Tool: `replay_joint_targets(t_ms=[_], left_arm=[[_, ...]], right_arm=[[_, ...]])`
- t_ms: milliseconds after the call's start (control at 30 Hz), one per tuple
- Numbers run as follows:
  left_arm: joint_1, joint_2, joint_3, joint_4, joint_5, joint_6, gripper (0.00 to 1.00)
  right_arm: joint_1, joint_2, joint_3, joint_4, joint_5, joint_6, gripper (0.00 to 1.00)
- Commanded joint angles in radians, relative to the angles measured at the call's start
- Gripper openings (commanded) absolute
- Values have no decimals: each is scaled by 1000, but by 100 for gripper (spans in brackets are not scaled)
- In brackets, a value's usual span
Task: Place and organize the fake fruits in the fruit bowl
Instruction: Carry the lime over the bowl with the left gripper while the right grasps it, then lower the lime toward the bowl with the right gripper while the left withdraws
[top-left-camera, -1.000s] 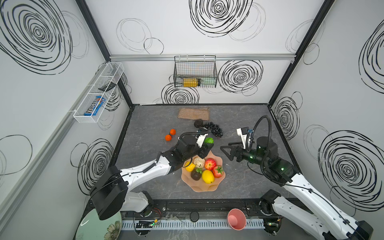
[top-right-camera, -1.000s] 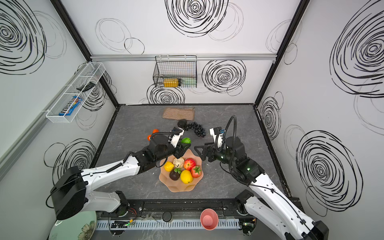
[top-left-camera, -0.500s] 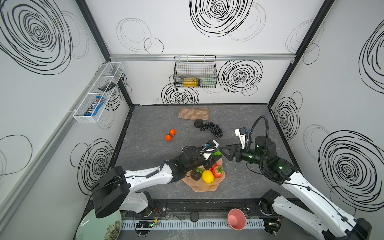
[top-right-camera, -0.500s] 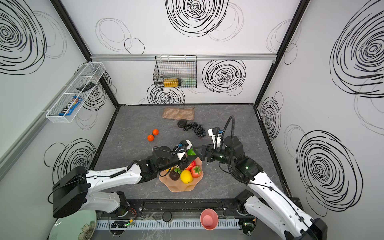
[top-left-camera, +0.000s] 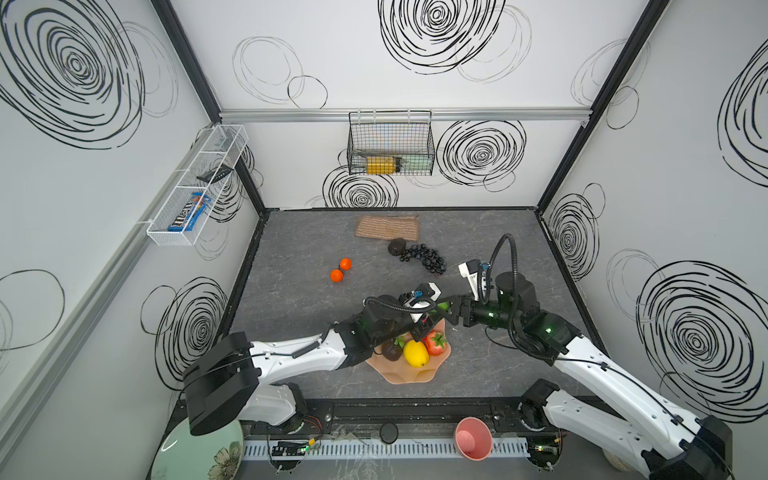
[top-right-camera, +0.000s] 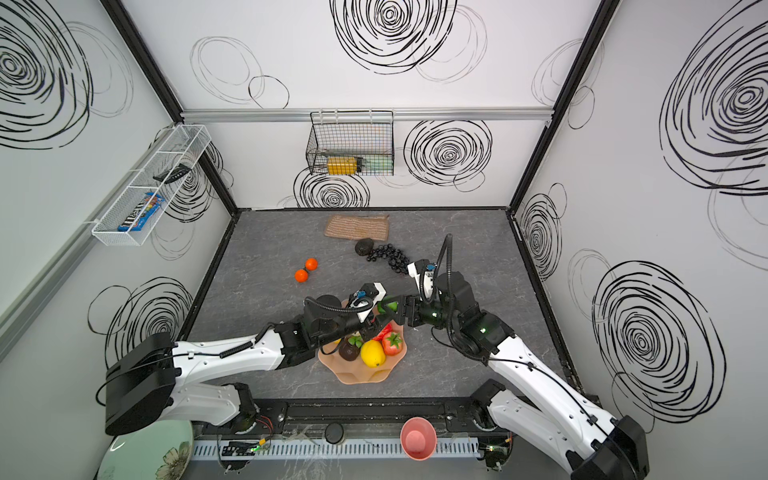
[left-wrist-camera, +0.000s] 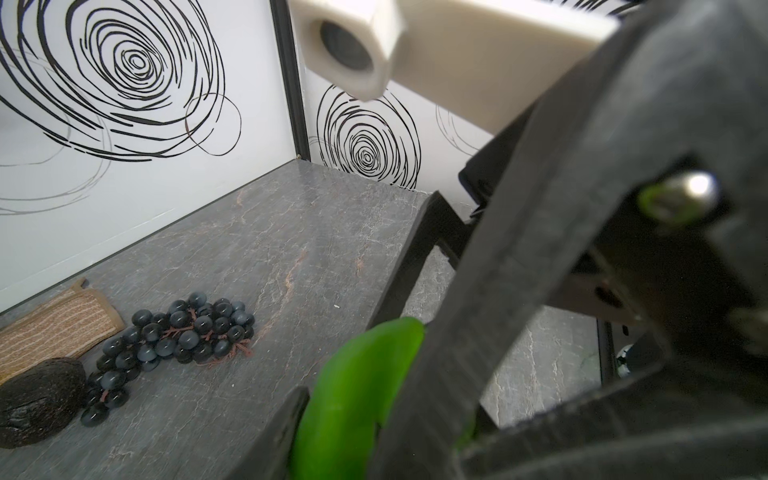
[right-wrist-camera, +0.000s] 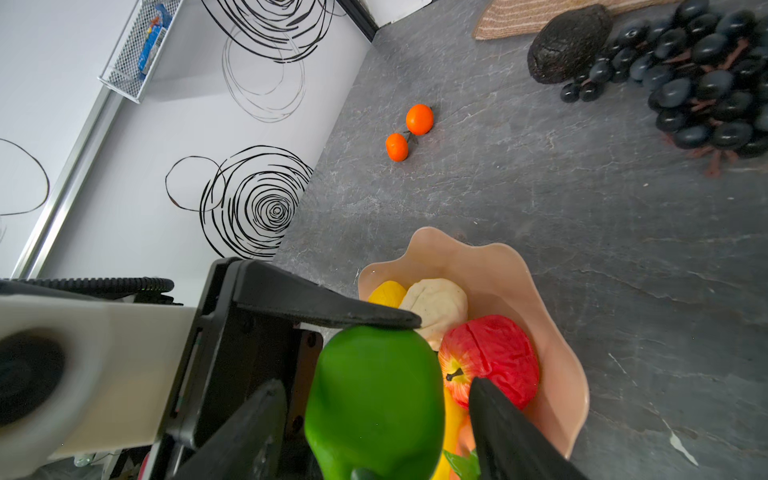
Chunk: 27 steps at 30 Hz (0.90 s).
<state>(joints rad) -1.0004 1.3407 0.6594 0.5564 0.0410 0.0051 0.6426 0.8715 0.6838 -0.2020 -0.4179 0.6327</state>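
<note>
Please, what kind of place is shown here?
Probably a robot test booth: white walls with black spirals enclose a grey tabletop, and a left arm and a right arm work over a bowl of plastic fruit.

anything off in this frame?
Both grippers are at one green bell pepper by the bowl: the left gripper clamps it, and the right gripper has its open jaws straddling it. It looks like a handover, not a fault. Nothing is spilled or damaged.

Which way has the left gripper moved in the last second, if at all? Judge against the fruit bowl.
Yes. The left gripper, with the green bell pepper, moved right and nearer: from beyond the fruit bowl to over its far-right rim.
</note>
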Motion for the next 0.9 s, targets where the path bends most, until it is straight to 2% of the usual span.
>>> replay_joint_targets(t_ms=[0,333,467,533,600,700,767,867], left_arm=[[-15,-2,-13,82,-20,37,42],[-41,14,-7,74,-61,73,44],[-44,10,-10,67,-72,80,47],[-47,1,-15,64,-87,83,54],[-47,-16,-17,43,-104,70,69],[-40,-71,-52,50,-138,25,83],[-34,-127,-97,74,-159,-8,88],[-29,-226,-154,68,-196,-51,91]], right_arm=[[14,7,-16,32,1,19,70],[26,20,-13,29,-1,8,51],[26,22,-4,24,7,-3,48],[26,25,3,20,13,-12,47],[26,31,17,4,31,-33,46],[23,44,43,-24,65,-74,46],[20,57,61,-44,94,-105,46],[12,84,74,-54,122,-145,46]])
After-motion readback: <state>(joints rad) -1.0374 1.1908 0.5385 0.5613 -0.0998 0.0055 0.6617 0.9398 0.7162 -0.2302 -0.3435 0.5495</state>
